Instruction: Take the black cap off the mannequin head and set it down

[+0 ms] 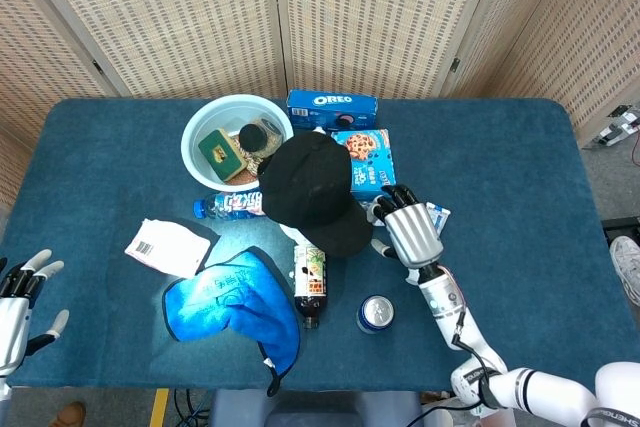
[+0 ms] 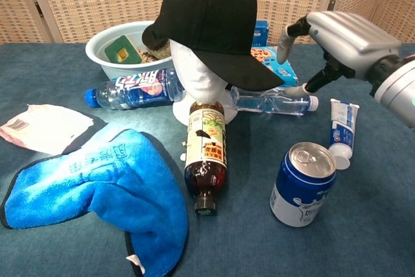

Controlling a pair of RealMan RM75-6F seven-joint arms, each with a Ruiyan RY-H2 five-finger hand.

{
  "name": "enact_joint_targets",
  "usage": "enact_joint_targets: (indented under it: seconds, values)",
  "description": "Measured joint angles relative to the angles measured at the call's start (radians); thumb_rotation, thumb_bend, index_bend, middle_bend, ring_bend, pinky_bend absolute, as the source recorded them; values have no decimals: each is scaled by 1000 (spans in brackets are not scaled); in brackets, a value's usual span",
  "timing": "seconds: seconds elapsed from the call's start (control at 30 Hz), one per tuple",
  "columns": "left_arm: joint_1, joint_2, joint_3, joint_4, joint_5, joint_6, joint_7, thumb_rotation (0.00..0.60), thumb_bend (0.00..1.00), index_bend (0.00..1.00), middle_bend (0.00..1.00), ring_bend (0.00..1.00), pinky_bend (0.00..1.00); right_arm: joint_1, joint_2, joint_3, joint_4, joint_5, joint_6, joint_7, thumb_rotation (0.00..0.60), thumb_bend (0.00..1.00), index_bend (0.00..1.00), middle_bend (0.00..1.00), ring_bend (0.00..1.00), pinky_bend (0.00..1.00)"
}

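Right robot hand [image 2: 337,37], fingers spread and empty, hovers beside the brim of the soft black fabric cap [image 2: 211,21] on the white mannequin head [image 2: 198,76]; light and floppy, it seems best pinched at its stiffer brim.

The black cap [image 2: 211,17] is sitting on the white mannequin head [image 2: 198,79], its brim jutting forward and down to the right. The mannequin head is standing upright near the middle of the blue surface [image 1: 520,177].
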Motion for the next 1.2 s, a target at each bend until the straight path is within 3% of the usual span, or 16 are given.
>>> enact_joint_targets:
  seconds: [0.9, 1.2]
  values:
    - [-5, 8, -2, -8, 0, -12, -4, 600, 257, 241, 135, 152, 0, 55, -166, 12, 246, -21, 65, 98, 600, 0, 550, 509, 348, 217]
    - [-2, 13, -2, -10, -2, -9, -7, 600, 257, 240, 135, 152, 0, 71, -196, 8, 313, -54, 107, 168, 600, 176, 554, 536, 378, 230]
